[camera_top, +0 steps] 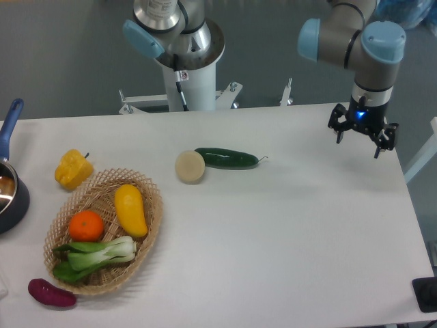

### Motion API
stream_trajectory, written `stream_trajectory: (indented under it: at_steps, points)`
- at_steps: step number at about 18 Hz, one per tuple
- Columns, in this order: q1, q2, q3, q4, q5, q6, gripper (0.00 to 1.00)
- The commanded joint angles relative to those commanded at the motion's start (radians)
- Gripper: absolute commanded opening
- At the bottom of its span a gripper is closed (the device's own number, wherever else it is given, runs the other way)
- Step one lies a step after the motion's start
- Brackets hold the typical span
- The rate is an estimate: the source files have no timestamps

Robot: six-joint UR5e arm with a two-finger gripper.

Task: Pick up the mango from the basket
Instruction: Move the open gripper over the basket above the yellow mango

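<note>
Near table's point(287, 225) far right edge, gripper point(362, 134) hangs, fingers spread, empty; mango point(130, 210) lies in basket point(152, 232), well apart.

Even, diffuse light from overhead fills the scene, bright enough that the white bench point(287, 232) reads pale and nearly featureless without true glare. Shadows are faint and short: a soft one hugs the basket point(151, 225) rim, another lies beneath the cucumber point(227, 158), which carries a small highlight. Focus is moderately soft throughout, with slight grain and no obvious edge distortion.
</note>
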Motion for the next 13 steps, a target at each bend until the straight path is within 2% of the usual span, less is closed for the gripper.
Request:
stream_trajectory:
  at_steps: [4, 7, 10, 13]
  points:
    - [-0.086, 0.011, -0.009, 0.0, -0.002, -0.273, 1.0]
    - [-0.166, 0.054, -0.028, -0.002, 0.0, -0.306, 1.0]
    - [-0.236, 0.121, -0.097, -0.003, -0.005, -0.316, 1.0]
    - [-0.317, 0.175, -0.126, -0.011, -0.003, -0.458, 1.0]
